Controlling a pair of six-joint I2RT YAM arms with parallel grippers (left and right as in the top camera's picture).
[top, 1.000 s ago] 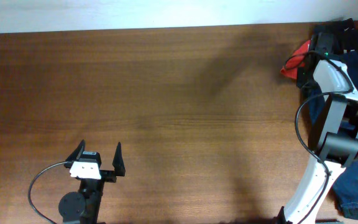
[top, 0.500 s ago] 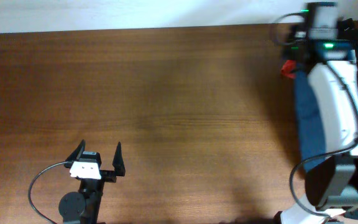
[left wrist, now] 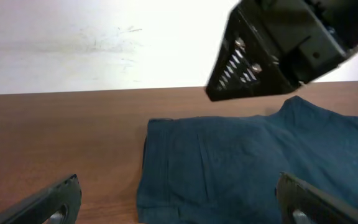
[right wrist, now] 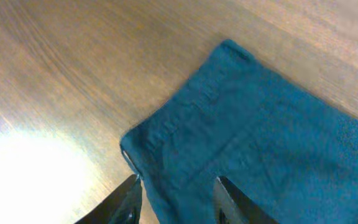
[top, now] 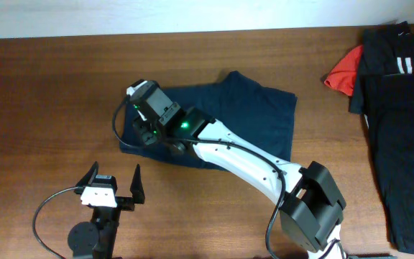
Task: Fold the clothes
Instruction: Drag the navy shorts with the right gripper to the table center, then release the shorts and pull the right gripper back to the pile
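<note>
Overhead: the dark navy shorts (top: 254, 115) lie flat on the table (top: 49, 86), a little right of its middle, with their long side running left to right and the right edge uneven. The right arm reaches across them. The right gripper (top: 144, 129) is over their left end, but from this height I cannot tell how wide it is open. The left gripper (top: 114, 181) sits near the front edge, apart from the cloth, with its fingers spread wide and empty. At the far right are a red-orange piece (top: 343, 72), a black white-striped piece (top: 397, 50) and another dark navy piece (top: 408, 158).

Left wrist: the shorts (left wrist: 247, 174) are seen low and edge-on. The near-left edge is straight and the fabric reads teal-blue. The right arm's dark wrist housing (left wrist: 278, 50) hangs above them. The left gripper (left wrist: 176, 205) is wide open and holds nothing.

Right wrist: the shorts (right wrist: 266, 137) are seen close up, showing a stitched band along the edge and a raised corner at the top. The right gripper (right wrist: 176, 199) has its fingers (right wrist: 126, 202) parted over the cloth's lower-left corner, with fabric visible between them and nothing pinched.
</note>
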